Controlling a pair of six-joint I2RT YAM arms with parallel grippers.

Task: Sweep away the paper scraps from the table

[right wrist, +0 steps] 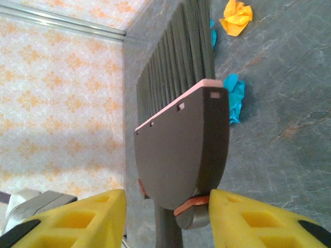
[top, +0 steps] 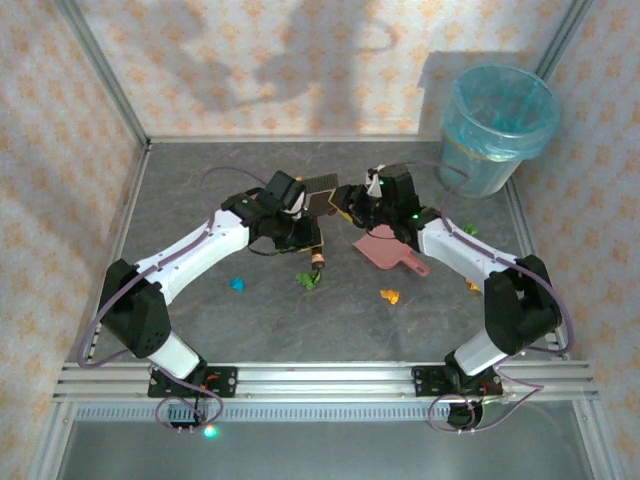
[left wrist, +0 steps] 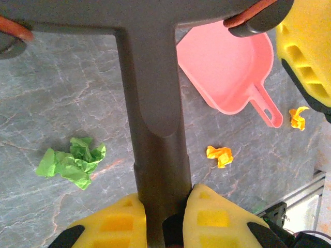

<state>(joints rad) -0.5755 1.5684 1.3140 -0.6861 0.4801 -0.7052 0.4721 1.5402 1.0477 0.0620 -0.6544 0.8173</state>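
Left fingers (left wrist: 116, 222) clamp the brush (left wrist: 155, 103) handle; right fingers (right wrist: 258, 217) half open astride its head; I count 3 paper scraps (left wrist: 72, 163) on bench (left wrist: 51, 93) below left wrist.

The bench (top: 200, 180) under the left pincer (top: 313, 250) and the right pincer (top: 352, 203) is dark grey, like stone. Behind both pincers stands the back wall (top: 300, 100). It is pale with little orange flowers, and big grey shadows lie on it. The left wall (top: 50, 150) and the right wall (top: 600, 220) have the same paper. Shiny metal rails (top: 320, 380) run along the bench edge in front of the pincers. Far behind the right pincer, in the back corner, stands a blue bin (top: 497, 125) with a thin bag in it. A grey shadow sits on the wall beside the bin.
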